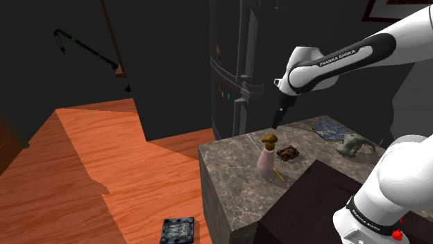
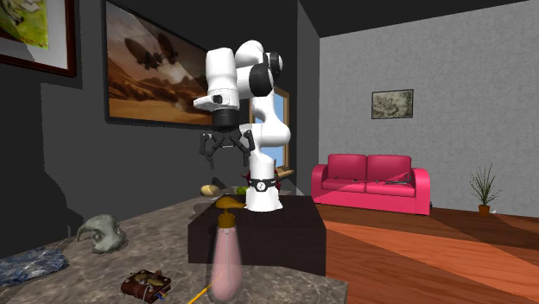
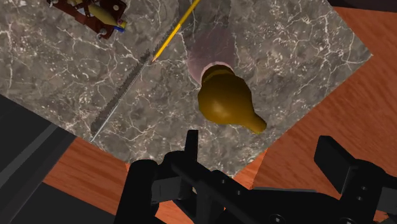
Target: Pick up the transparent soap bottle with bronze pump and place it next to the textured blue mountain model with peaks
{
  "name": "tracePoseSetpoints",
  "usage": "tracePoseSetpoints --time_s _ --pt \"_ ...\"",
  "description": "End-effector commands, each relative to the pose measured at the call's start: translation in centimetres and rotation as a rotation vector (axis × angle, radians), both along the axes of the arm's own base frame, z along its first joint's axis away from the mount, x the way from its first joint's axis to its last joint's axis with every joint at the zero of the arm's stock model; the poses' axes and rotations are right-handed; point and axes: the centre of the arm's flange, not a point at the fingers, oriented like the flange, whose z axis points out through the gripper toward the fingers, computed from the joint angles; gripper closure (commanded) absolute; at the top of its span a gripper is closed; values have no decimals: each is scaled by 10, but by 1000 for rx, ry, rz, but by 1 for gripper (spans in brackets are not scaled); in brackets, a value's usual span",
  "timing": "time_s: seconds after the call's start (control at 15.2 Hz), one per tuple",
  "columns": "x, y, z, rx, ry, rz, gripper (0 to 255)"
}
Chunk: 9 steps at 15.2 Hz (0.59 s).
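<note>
- Bronze and rounded, the pump (image 3: 229, 102) tops the soap bottle (image 1: 267, 161), which stands upright on the grey marble counter (image 1: 232, 156), close to the corner nearest the orange wood floor.
- The bottle's body looks pale pink and see-through in all three views.
- The gripper (image 3: 259, 145) hovers above the bottle, apart from it. Its jaws are spread wide with nothing between them, and the pump sits just ahead of the fingers (image 3: 191, 145), not yet between them.
- The step in hand looks like the approach before the grasp; the bottle has not been lifted.
- The next move calls for a small shift to centre the jaws over the bottle, then a straight descent past the pump so the fingers can close on the neck or body.
- A saw with a yellow handle (image 3: 167, 39) lies just beside the bottle's base, so the descent should stay clear of it.
- The blue mountain model (image 1: 332, 128) lies well apart, at the counter's far side, with a small brown object (image 1: 288, 152) between it and the bottle.
</note>
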Motion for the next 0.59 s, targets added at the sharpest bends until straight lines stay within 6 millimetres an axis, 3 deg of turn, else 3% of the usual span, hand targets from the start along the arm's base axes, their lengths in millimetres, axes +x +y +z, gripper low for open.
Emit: tracePoseSetpoints --time_s 0.0,0.13,0.53 --pt "3 -3 -28 2 9 16 0" --pt "9 -9 -53 4 18 31 0" --pt "12 -8 -86 5 20 35 0"
